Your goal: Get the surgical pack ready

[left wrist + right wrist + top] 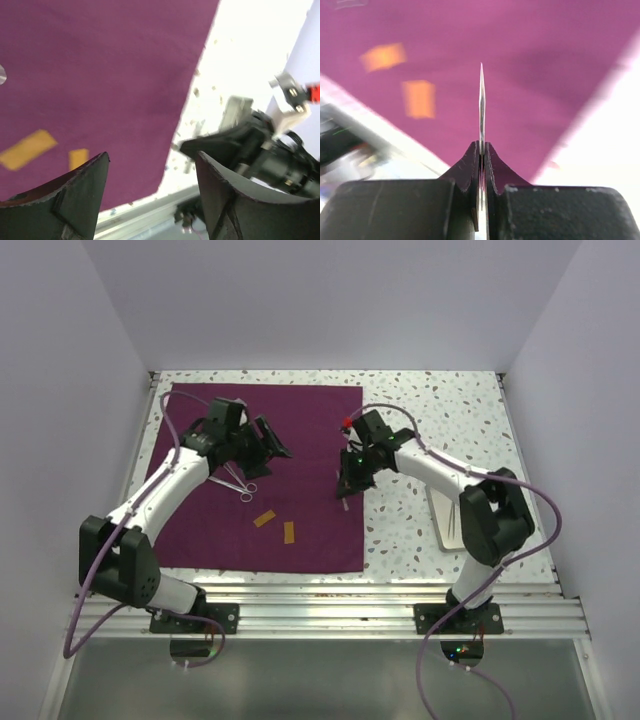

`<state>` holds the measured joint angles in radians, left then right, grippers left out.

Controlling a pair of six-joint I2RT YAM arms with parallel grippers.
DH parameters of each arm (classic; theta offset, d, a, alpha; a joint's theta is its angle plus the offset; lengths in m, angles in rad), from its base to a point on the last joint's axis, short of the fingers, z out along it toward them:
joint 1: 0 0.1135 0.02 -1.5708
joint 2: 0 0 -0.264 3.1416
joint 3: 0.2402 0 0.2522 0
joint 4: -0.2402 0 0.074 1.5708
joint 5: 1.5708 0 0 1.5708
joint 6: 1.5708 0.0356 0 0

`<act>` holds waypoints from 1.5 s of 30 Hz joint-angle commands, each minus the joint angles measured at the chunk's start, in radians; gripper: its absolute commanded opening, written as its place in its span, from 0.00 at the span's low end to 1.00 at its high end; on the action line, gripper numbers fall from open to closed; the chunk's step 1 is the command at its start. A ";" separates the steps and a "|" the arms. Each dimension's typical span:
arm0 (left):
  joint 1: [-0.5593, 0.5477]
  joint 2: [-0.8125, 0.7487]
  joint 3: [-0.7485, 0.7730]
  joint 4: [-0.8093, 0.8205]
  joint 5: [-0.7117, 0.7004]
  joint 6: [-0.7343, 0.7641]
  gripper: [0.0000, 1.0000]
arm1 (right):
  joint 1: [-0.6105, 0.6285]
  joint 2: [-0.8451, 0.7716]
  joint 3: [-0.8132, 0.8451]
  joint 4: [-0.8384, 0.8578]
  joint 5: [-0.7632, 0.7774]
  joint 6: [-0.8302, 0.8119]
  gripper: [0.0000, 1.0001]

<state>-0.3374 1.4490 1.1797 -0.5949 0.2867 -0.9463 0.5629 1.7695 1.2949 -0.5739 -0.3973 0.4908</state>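
Cloth point(300, 430): plum-purple sheet, spread flat as a large square on the left part of the table point(450, 410). Its near edge runs along the table's front rail.

Left gripper point(278, 448): held above the middle of the cloth and tilted toward the right arm. In the wrist view its fingers point(80, 195) stand wide apart with nothing between them, and cloth, table edge and part of the right gripper show in the gap.

Right gripper point(347, 488): at the right edge of the cloth, pointing down and toward the left. Its fingers point(470, 165) are pressed together on a thin pointed tool.

Pointed tool point(481, 100): a slim, bright metal sliver seen edge-on. It rises straight out from the right gripper's closed tips, with its point over the cloth near the border. Its exact kind cannot be told.

Ring-handled tool point(240, 480): a silver instrument lying on the cloth just below the left arm's wrist, clear of both grippers.

Tabs point(265, 518): two small orange-yellow strips on the cloth, the second point(289, 532) just beside the first. They lie in the near half, between the two arms.

Tray point(440, 530): a pale flat tray on the bare table at the right, partly hidden by the right arm and well apart from the cloth.
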 commanded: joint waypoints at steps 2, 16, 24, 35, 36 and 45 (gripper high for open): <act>0.142 -0.058 -0.057 -0.046 -0.072 0.125 0.74 | -0.151 -0.145 -0.029 -0.349 0.473 -0.245 0.00; 0.258 0.059 -0.154 -0.048 -0.179 0.168 0.74 | -0.406 -0.167 -0.198 -0.382 0.868 -0.391 0.00; 0.336 0.106 -0.100 -0.112 -0.262 0.198 0.71 | -0.417 -0.071 -0.135 -0.388 0.841 -0.385 0.45; 0.362 0.280 0.038 -0.128 -0.323 0.149 0.45 | -0.322 -0.146 0.010 -0.472 0.761 -0.327 0.47; 0.363 0.292 0.047 -0.128 -0.325 0.144 0.44 | -0.310 -0.151 0.026 -0.472 0.755 -0.322 0.47; 0.367 0.416 0.113 -0.158 -0.356 0.107 0.43 | -0.256 -0.173 0.050 -0.446 0.695 -0.345 0.46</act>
<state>0.0204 1.8324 1.2629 -0.7280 -0.0410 -0.8047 0.3096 1.6394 1.3163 -1.0168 0.3214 0.1497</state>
